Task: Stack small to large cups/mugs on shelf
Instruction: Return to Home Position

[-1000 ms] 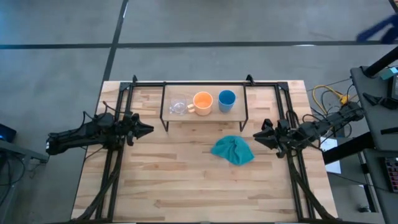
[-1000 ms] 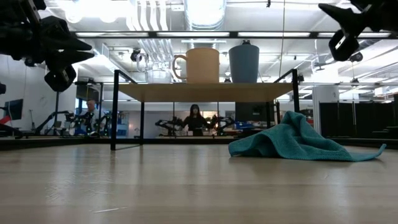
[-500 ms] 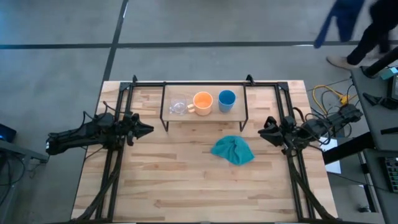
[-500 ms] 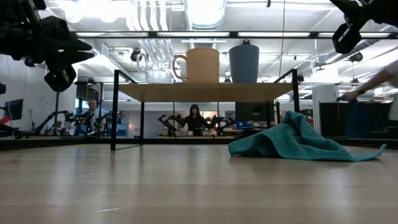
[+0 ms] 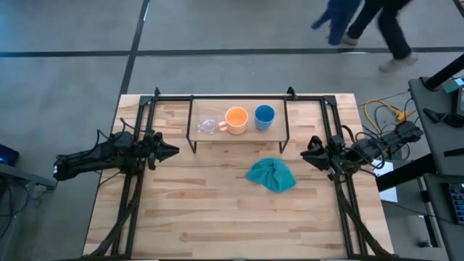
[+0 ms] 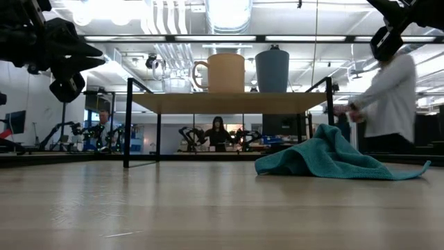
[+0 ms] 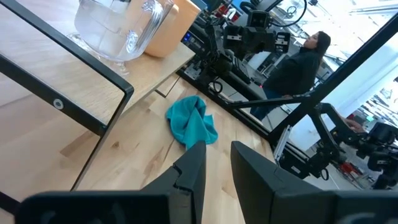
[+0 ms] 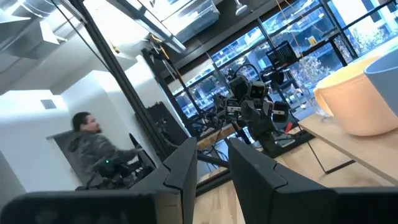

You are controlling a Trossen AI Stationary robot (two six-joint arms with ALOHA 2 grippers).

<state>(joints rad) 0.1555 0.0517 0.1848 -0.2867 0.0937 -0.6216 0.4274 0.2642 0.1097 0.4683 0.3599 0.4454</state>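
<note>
Three vessels stand in a row on the shelf [image 5: 276, 130] at the table's far side: the clear glass cup [image 5: 208, 124], the orange mug [image 5: 236, 118] with its handle toward the glass, and the blue cup [image 5: 264, 117]. They also show in the low view as glass cup [image 6: 177, 84], orange mug [image 6: 225, 73] and blue cup [image 6: 272, 70]. My left gripper [image 5: 174, 151] hovers shut, left of the shelf. My right gripper [image 5: 307, 156] hovers shut, right of the shelf and above the table. Neither touches anything.
A crumpled teal cloth [image 5: 272, 175] lies on the table in front of the shelf's right end. Black frame rails [image 5: 239, 96] run along the table's far edge and sides. A person [image 5: 366, 18] walks past beyond the far edge. Cables [image 5: 380, 112] lie off the right edge.
My right gripper has drawn back a little toward the table's right edge and risen slightly, then held still. The cups and the cloth have not moved. A person has walked along the floor beyond the table's far edge.
</note>
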